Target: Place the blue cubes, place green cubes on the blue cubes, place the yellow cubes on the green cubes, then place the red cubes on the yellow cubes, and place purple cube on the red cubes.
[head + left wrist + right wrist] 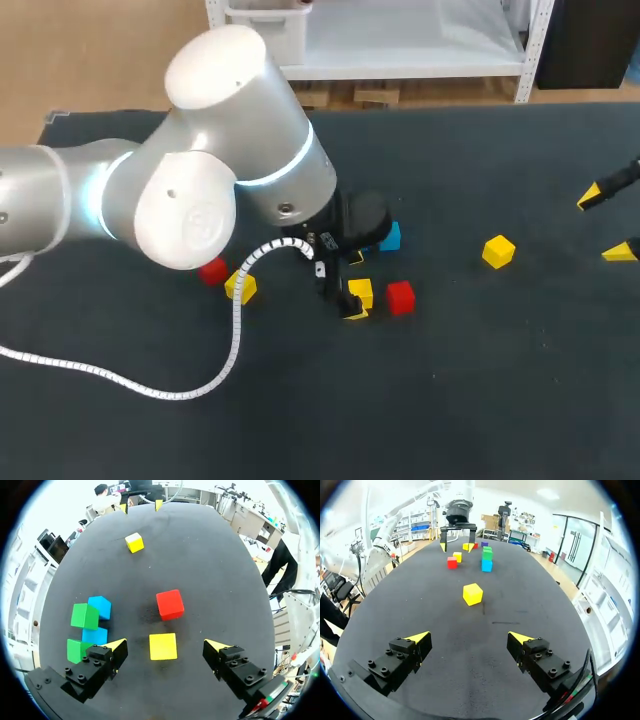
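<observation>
Hovering | left jaws apart, yellow cube (pixel 163 646) between | red cube (pixel 170 604) ahead | right jaws apart

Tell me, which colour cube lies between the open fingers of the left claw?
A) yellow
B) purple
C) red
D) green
A: the left wrist view shows a yellow cube between the left claw and its open fingers, touching neither, with the red cube ahead.

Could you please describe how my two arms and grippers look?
The left arm has thick, rounded silver-white segments with a glowing pale ring and a white coiled cable. The left gripper and right gripper are black, with visible bolts and yellow wedge-shaped tips.
</observation>
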